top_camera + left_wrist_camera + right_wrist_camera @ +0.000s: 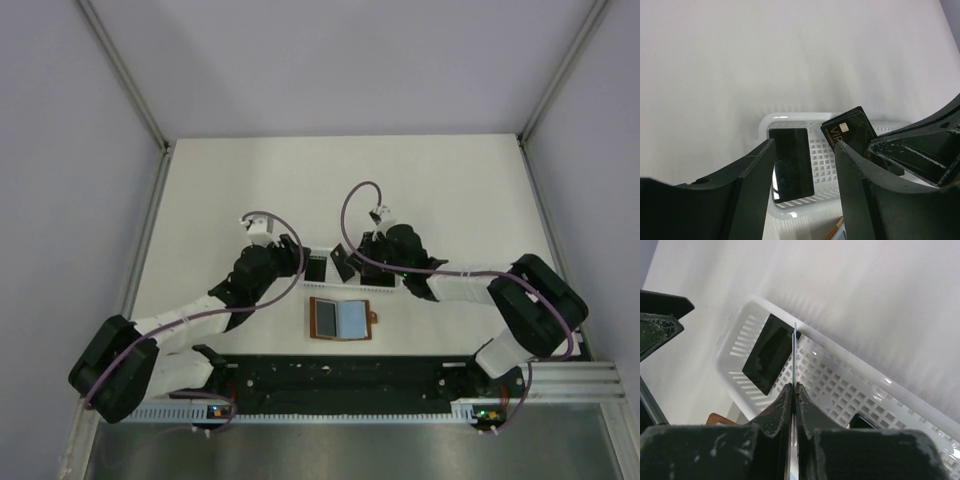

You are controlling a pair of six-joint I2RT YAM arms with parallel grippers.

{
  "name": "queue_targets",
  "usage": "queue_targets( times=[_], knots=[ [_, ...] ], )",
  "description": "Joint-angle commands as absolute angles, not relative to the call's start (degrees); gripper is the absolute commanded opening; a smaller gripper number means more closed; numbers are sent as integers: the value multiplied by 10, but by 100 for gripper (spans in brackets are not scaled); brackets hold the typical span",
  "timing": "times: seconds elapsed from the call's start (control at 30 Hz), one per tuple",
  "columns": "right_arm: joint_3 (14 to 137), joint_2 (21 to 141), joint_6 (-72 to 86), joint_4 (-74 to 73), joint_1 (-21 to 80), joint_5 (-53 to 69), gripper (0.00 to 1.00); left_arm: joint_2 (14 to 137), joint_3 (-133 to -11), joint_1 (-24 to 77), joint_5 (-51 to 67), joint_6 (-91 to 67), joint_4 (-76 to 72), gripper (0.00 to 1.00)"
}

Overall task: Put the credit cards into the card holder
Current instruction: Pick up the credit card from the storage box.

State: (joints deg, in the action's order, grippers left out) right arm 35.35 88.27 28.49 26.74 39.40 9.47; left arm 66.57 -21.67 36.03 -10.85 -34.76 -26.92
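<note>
Top external view showed the card holder [340, 319] lying open on the counter [240, 180], bluish pockets facing up and its clasp tab at the right, just on the near side of a white slotted basket [822, 165]. Both arms reached in over that basket, the left arm [245, 280] from the left and the right arm [440, 280] from the right, so that their jaws were near each other above its left end.

Left wrist view showed the left jaws released, part open and gripping nothing. Seen between them was a flat credit card [791, 165], lying black and glossy on the basket's lattice floor near the left end. To the right of it stood a held credit card [850, 131], tilted up off the floor, with a small light chip and light lettering on its face.

Right wrist view showed the right jaws clenched on that held credit card, seen edge-on as a thin bright line rising from between them. The flat credit card lay just left of that line. A third credit card [860, 421] showed as a dark corner farther along the basket floor. A brown corner of the card holder showed outside the basket's near wall.
</note>
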Motion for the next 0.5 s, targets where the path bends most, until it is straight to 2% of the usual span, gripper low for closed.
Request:
queue_targets(
  times=[0.0, 0.2, 0.47],
  knots=[
    [332, 861, 364, 360, 364, 141, 0, 648, -237, 358, -77, -337, -285, 57],
    [299, 850, 452, 456, 323, 213, 0, 635, -233, 357, -23, -348, -308, 59],
    [282, 875, 567, 612, 293, 303, 0, 633, -247, 356, 51, -365, -337, 68]
  ],
)
